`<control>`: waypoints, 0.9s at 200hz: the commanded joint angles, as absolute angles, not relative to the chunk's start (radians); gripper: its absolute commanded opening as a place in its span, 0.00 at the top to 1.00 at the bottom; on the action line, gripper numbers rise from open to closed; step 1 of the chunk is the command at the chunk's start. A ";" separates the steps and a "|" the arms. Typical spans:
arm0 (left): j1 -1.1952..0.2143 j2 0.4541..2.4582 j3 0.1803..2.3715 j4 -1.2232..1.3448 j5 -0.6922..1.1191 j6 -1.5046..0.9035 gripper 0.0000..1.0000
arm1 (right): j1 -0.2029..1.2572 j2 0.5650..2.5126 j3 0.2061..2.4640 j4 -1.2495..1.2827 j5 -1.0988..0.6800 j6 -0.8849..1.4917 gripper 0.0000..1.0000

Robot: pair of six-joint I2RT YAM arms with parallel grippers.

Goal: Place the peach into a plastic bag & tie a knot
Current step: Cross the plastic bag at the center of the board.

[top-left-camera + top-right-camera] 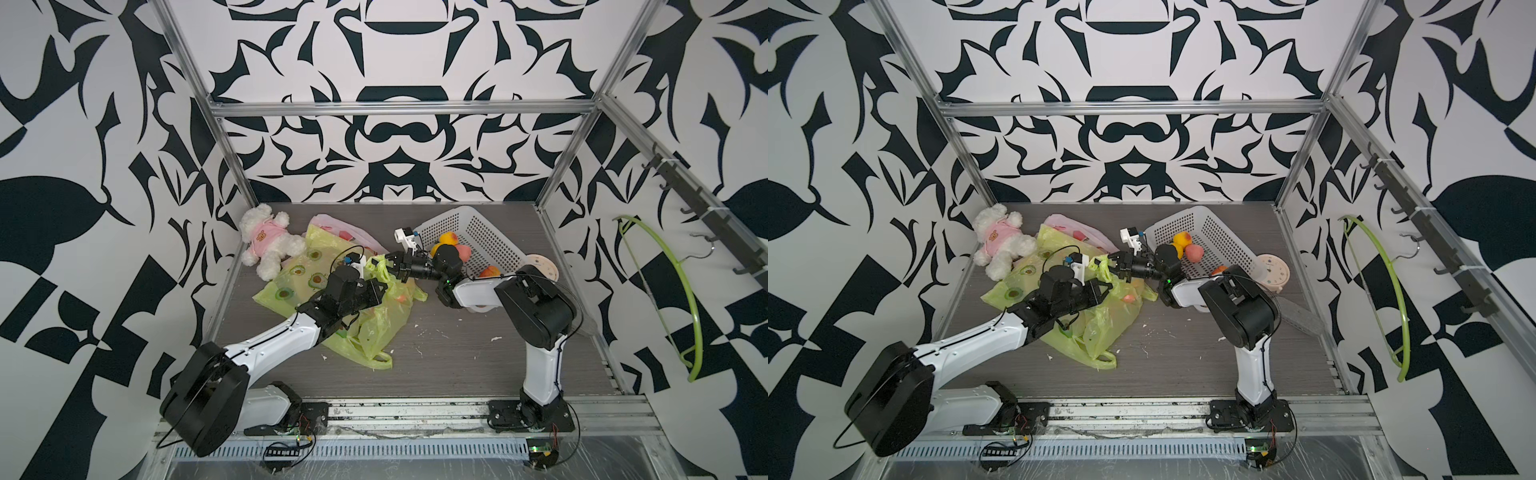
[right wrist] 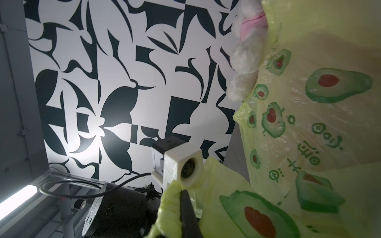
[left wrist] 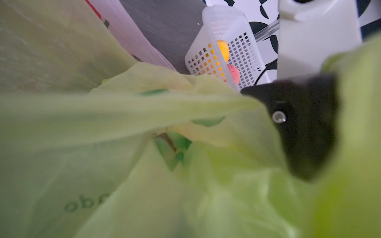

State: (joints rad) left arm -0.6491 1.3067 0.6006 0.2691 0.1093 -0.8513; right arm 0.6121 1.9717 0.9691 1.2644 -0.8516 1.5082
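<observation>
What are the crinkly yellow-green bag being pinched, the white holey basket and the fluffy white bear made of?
The yellow-green avocado-print bag: thin translucent plastic film, wrinkled and shiny. The white perforated basket: probably rigid moulded plastic, evenly gridded holes. The white teddy bear: plush fabric, fuzzy pile.

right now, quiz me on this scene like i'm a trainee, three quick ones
1. True or false: the teddy bear lies inside the white basket.
2. The right end effector is shut on: A) the green avocado-print bag; B) a hanger; C) a clock.
3. What colour is the teddy bear's shirt?
Key: 1 false; 2 A; 3 pink.
</observation>
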 commanded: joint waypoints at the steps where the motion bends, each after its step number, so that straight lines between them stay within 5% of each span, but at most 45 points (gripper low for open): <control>1: -0.654 1.359 0.540 0.319 0.060 -0.899 1.00 | 0.638 1.928 0.983 1.428 -0.824 1.526 1.00; 39: -0.654 1.321 0.518 0.316 0.033 -0.906 0.93 | 0.636 1.937 0.991 1.427 -0.831 1.522 1.00; 108: -0.652 1.076 0.595 -0.046 0.004 -0.825 0.31 | 0.619 1.978 1.023 1.427 -0.850 1.514 1.00; 162: -0.646 0.804 0.636 -0.284 0.009 -0.739 0.11 | 0.615 1.988 1.029 1.427 -0.857 1.514 1.00; 180: -0.635 0.723 0.676 -0.325 0.038 -0.703 0.12 | 0.615 1.988 1.029 1.428 -0.857 1.513 1.00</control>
